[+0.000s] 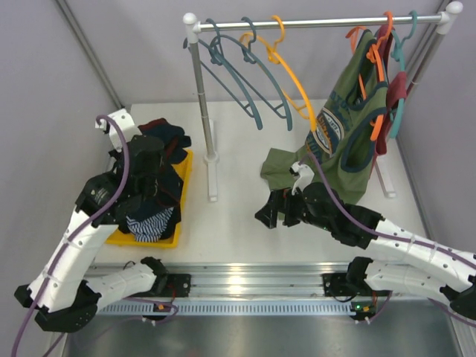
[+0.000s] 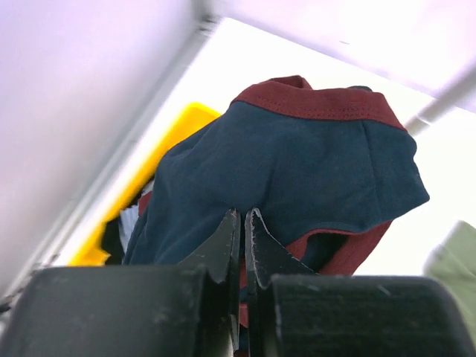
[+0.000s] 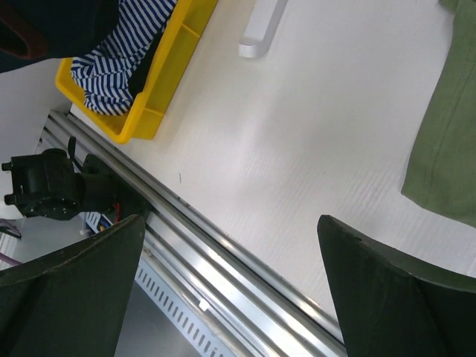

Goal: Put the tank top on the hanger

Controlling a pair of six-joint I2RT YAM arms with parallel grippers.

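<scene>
Now, with left claw (image 2: 244, 216) pressed together on the tank top (image 2: 297, 163) over the yellow bin (image 3: 167, 71) and right claw (image 3: 230, 223) spread empty, might lose this thin pinch before reaching the far hanger (image 1: 300, 95).

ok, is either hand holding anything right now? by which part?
Left hand is shut on the tank top, pinching navy fabric near a maroon-trimmed edge. Right hand is open, holding nothing.
</scene>
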